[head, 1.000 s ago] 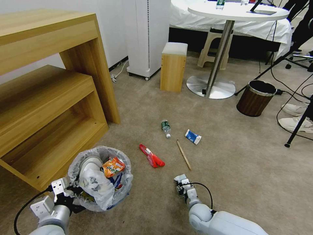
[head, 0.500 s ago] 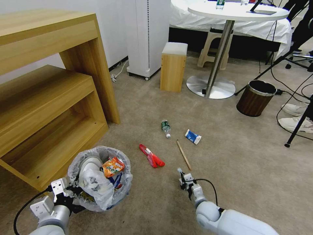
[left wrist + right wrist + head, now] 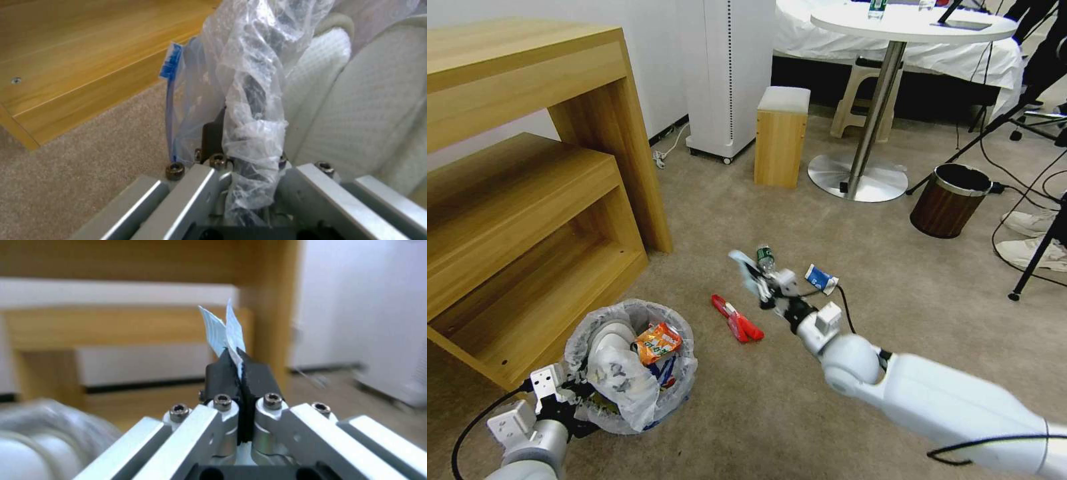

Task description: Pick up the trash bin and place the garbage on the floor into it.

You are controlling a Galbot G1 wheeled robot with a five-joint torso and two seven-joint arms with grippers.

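The trash bin point(image 3: 627, 407), lined with a translucent bag, is at lower left. My left gripper point(image 3: 570, 393) point(image 3: 247, 146) is shut on its bag-covered rim. White slippers point(image 3: 608, 353) and an orange wrapper point(image 3: 657, 341) lie inside it. My right gripper point(image 3: 762, 287) point(image 3: 238, 363) hangs above the beige carpet floor point(image 3: 747, 413), right of the bin, shut on a thin pale blue-white tissue point(image 3: 740, 262) point(image 3: 222, 330). On the floor lie a red wrapper point(image 3: 737, 320), a small bottle point(image 3: 766, 257) and a white-blue plastic bag point(image 3: 822, 279). My right arm hides the wooden stick.
A wooden shelf unit point(image 3: 527, 200) stands close on the left. Farther off are a wooden stool point(image 3: 782, 133), a white appliance point(image 3: 727, 73), a round table's base point(image 3: 857, 177) and a brown wood-grain bin point(image 3: 950, 200). Tripod legs, cables and white sneakers point(image 3: 1034, 250) are at the right.
My right arm has swung from low at the bottom centre up and forward to the left, carrying the pale tissue off the floor. It now covers the wooden stick. The left arm and bin stay put.
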